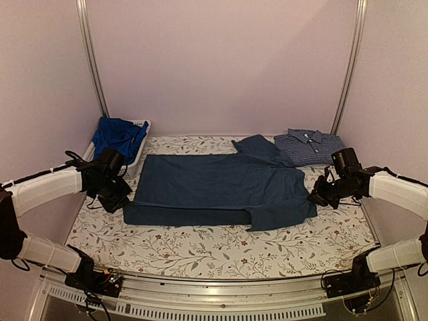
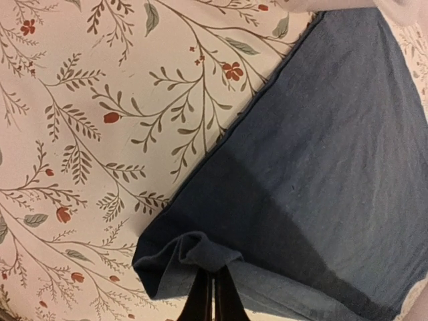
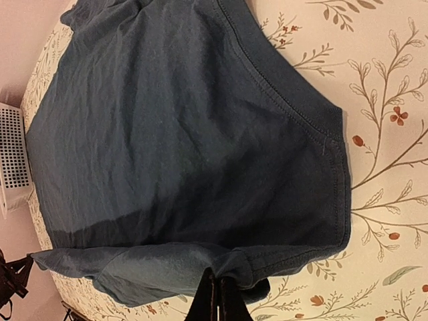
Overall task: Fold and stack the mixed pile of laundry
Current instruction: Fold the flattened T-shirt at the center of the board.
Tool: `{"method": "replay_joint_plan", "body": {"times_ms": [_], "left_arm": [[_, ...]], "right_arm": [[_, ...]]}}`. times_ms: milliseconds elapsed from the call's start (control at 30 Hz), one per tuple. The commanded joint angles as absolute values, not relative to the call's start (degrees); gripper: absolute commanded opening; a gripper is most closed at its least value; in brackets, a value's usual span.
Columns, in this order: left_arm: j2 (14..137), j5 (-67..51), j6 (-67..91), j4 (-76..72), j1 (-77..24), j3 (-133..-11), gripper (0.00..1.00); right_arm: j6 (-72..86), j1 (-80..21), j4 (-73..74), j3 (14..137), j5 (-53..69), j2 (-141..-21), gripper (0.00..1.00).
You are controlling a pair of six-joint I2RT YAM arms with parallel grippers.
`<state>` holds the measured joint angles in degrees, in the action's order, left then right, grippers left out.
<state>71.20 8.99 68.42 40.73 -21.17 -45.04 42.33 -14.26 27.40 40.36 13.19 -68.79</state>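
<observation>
I have the left pincer (image 2: 214,297) clenched on a hem corner of the navy T-shirt (image 1: 221,187), with a small roll of cloth bunched right at its closed tips. The right pincer (image 3: 215,297) is clenched on a stitched edge at the shirt's other end. The shirt lies spread flat on the table (image 1: 221,251) between the two pincers, stretched lengthwise from one to the other. I judge this two-ended hold is there to keep the cloth taut, so one long side can be carried over in a single clean fold without sagging in the middle. The strip along the near side looks doubled over, which suggests the fold is under way and not finished. Beyond the left pincer and a little outward, against the wall, sits the white mesh basket (image 1: 142,137). It holds a royal-blue garment (image 1: 119,137) heaped loosely and unfolded, and I cannot tell whether anything lies under it. Beyond the right pincer the checked shirt (image 1: 307,147) rests on the table, folded with its collar up, just beside the T-shirt's far sleeve. I take that as the start of the stack.
</observation>
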Motion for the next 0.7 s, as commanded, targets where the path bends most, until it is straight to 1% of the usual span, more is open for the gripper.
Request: {"method": "replay_joint_plan", "body": {"times_ms": [0,300,667], "left_arm": [[74.7,9.4,64.5,37.3,-19.8,-47.8,0.0],[79.8,8.8,62.1,33.9,-17.4,-48.1,0.0],[85.5,7.0,57.8,29.3,-16.3,-49.3,0.02]], "right_arm": [[40.3,-13.4,22.9,42.7,14.3,-72.4,0.0],[38.6,-12.0,20.0,45.9,15.3,-78.5,0.0],[37.9,-11.5,16.7,46.2,15.9,-83.4,0.0]]}}
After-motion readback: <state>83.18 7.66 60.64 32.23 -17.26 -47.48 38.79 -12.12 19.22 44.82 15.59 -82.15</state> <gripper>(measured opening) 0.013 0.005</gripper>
